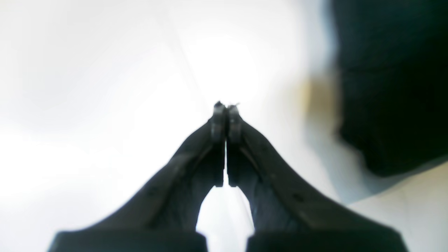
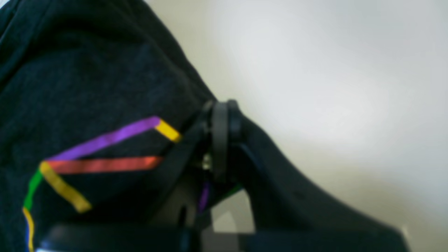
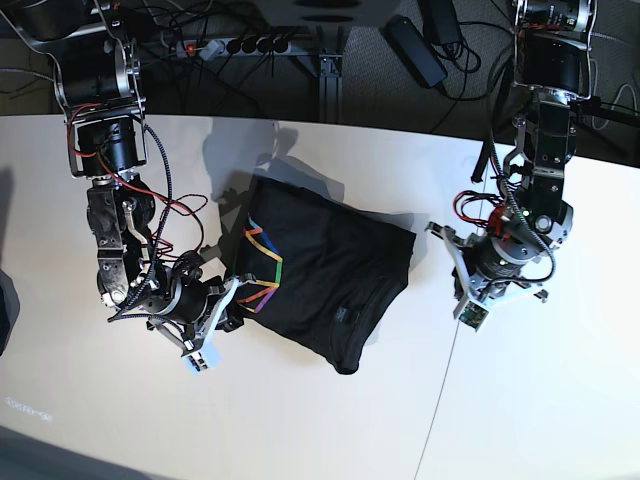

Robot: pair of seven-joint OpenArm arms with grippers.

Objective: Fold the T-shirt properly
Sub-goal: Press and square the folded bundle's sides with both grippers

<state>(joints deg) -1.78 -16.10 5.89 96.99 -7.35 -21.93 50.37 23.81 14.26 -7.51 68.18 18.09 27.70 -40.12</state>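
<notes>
The black T-shirt lies folded into a rough rectangle in the middle of the white table. Its rainbow line print faces up near its left edge. My right gripper is at that left edge. In the right wrist view this right gripper is shut on the T-shirt, and printed fabric shows between the fingers. My left gripper hovers just right of the shirt. In the left wrist view the left gripper is shut on nothing, and the T-shirt is a dark blur to its right.
A power strip and loose cables lie on the dark floor beyond the table's far edge. A thin seam runs across the table at the front right. A dark object pokes in at the left edge.
</notes>
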